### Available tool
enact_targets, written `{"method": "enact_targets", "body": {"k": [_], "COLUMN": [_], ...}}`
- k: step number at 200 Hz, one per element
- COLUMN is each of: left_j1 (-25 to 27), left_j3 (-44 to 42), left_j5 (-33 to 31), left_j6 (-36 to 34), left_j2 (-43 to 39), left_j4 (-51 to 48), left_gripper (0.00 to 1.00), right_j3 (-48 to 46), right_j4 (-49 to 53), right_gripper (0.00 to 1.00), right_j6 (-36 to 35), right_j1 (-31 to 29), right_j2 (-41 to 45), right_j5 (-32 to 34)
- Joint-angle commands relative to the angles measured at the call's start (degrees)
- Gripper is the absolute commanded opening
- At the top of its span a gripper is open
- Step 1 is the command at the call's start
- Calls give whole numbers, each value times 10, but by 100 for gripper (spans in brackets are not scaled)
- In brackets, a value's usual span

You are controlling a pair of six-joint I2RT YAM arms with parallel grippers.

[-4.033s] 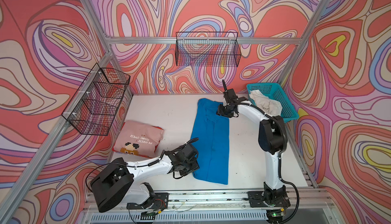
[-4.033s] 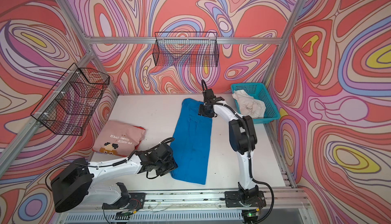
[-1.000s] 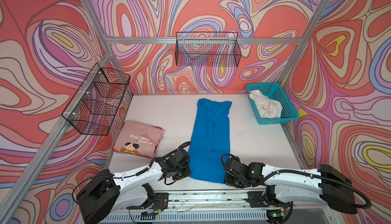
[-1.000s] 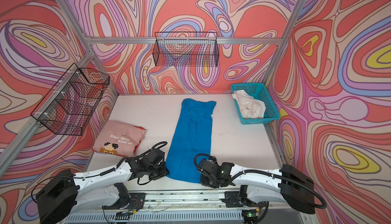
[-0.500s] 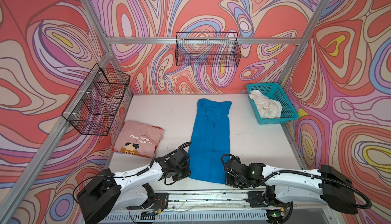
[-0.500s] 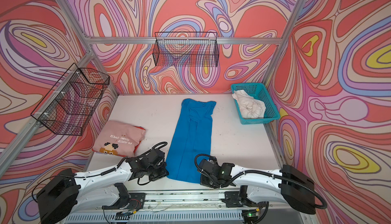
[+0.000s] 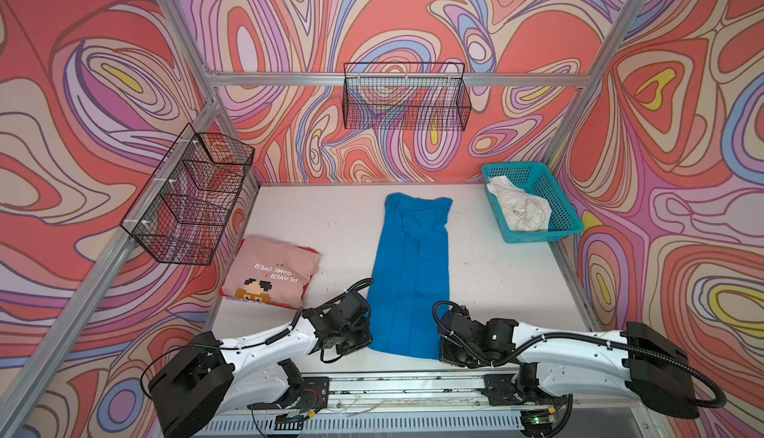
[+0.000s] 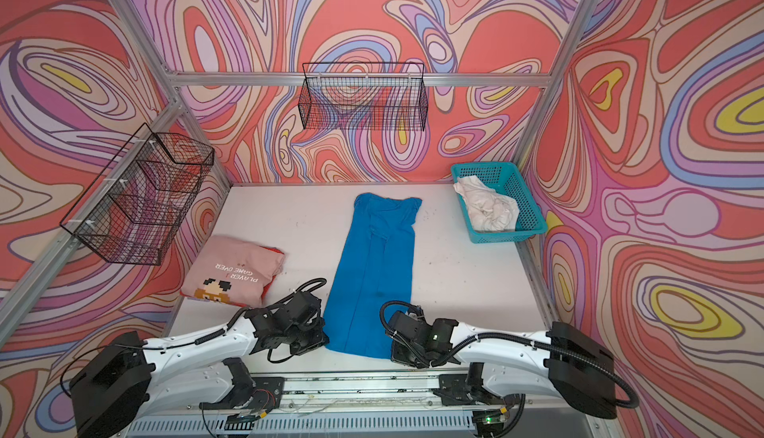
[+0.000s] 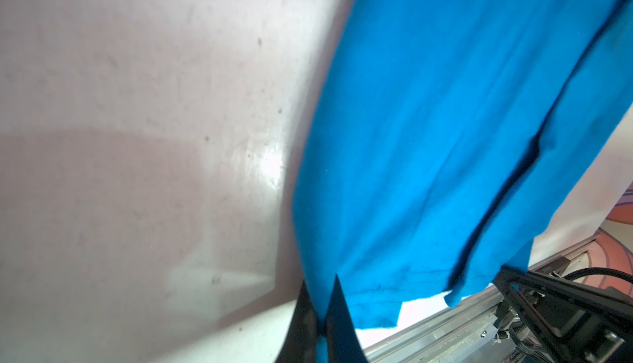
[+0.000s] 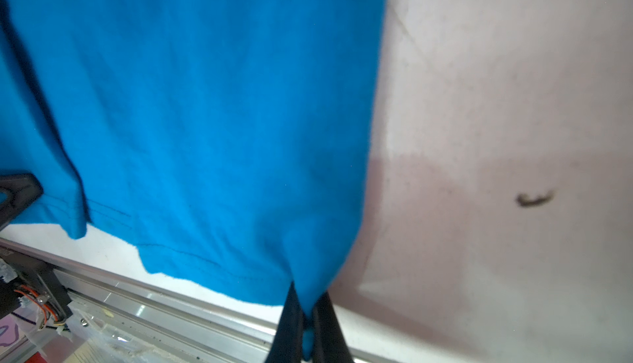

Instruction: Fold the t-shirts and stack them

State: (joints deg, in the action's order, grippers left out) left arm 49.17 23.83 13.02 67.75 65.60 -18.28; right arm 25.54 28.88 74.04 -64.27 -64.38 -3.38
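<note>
Both closed: left gripper (image 9: 320,313) and right gripper (image 10: 308,313) each pinch a hem corner of the blue shirt (image 7: 409,274); the strip stretches away between them. Judged: twin corner holds let the hem carry forward for a cross fold. Wrist views show the pinches; top views hide them, but show pink shirt (image 7: 273,268) folded near left gripper, white shirt (image 7: 519,210) in basket (image 7: 537,235) far beyond right.

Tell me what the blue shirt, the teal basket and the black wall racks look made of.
The blue shirt: soft matte knit, probably cotton; it creases, and a stitched hem shows in the wrist views. The teal basket: moulded plastic, slightly glossy, with a regular perforated mesh wall. The black wall racks: thin metal wire, seemingly coated black; open grid you can see through.
</note>
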Motion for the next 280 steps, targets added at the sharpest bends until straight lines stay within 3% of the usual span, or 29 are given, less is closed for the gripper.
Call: {"method": "enact_targets", "body": {"k": [1,63,98,126,171,280], "left_j1": [6,6,2,-6,-48,-151], "left_j3": [-22,16,96,152,234,443], "left_j5": [-12,-20,-54,-45,-36,24], "left_j6": [11,13,-3,-20,-71,-176], "left_j2": [-1,-28,-53,-25,21,223], "left_j4": [-60,-100,-151,-154,-174,-188], "left_gripper": [0,0,0,0,0,0], "right_j3": [-3,31,80,128,177,293], "right_j4": [-2,34,89,126,129,106], "right_gripper": [0,0,0,0,0,0], "right_j6": [7,2,-18,-49,-131,-305], "right_j1": [-4,-4,-2,20,112,303], "right_j2": [5,26,45,42,40,-71], "right_j5": [18,40,89,111,89,13]}}
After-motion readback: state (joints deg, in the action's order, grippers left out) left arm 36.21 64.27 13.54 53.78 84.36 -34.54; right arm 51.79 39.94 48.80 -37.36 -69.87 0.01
